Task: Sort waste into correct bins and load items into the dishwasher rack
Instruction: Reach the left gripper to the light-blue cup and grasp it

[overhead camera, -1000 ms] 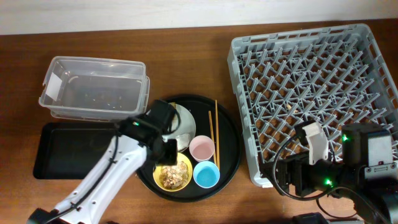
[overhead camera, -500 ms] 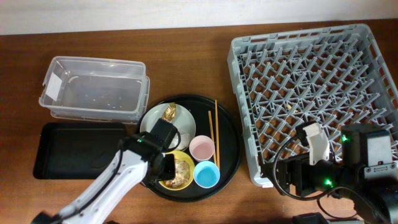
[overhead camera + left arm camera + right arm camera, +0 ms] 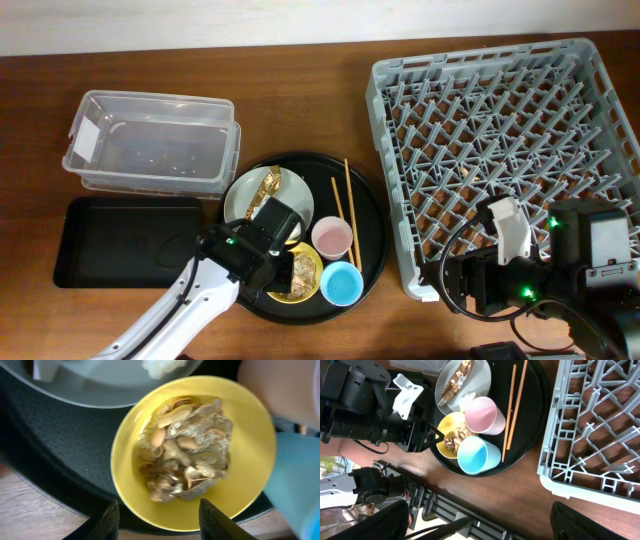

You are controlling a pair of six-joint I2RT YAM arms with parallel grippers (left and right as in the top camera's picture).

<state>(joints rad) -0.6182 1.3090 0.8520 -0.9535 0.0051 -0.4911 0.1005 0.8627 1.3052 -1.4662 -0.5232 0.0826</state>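
My left gripper (image 3: 160, 522) is open, its fingers straddling the near rim of a yellow bowl (image 3: 240, 480) holding beige-brown food scraps (image 3: 187, 452). In the overhead view it (image 3: 283, 268) hovers over that bowl (image 3: 312, 268) on the round black tray (image 3: 370, 240). The white plate (image 3: 245, 200) carries the gold-brown wrapper (image 3: 270, 182). The tissue ball (image 3: 468, 401) lies at the plate's edge. The pink cup (image 3: 331, 238), light-blue cup (image 3: 342, 285) and chopsticks (image 3: 345, 210) sit beside the bowl. My right gripper (image 3: 480, 527) is open and empty, above the front part of the dishwasher rack (image 3: 500, 140).
The clear tub (image 3: 150, 150) stands at the back left with the shallow black tray (image 3: 110, 240) in front of it. The rack's near left corner (image 3: 555, 485) lies close to the round tray. My right arm (image 3: 520, 275) covers the rack's front right corner.
My left gripper has moved from the white plate forward and right over the yellow bowl. The bowl, both cups and the chopsticks have shifted slightly right. The right arm has not moved.
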